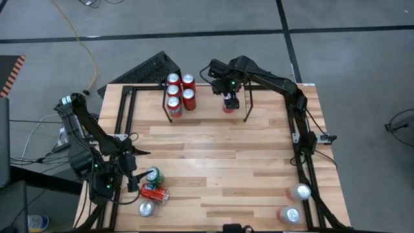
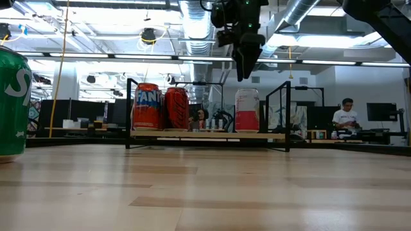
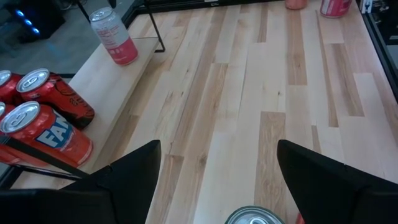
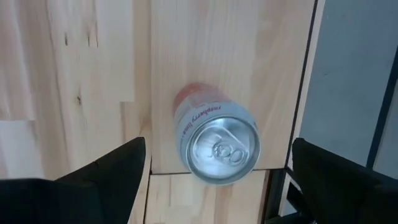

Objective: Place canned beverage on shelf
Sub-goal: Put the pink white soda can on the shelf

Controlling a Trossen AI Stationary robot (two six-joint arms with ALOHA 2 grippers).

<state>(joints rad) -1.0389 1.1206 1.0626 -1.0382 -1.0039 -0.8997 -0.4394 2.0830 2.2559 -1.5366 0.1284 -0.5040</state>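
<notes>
Green can (image 2: 11,106) waits nearest; we see the right end effector (image 1: 230,97) wide above the pink can (image 1: 229,107), freed on the shelf (image 2: 205,135) at twelve o'clock.

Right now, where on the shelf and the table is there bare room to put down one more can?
On the shelf, the board between the five red cans and the pink can under the open right end effector is bare. The table's wide wooden middle is free too. The corner near the left end effector is crowded by three cans.
</notes>
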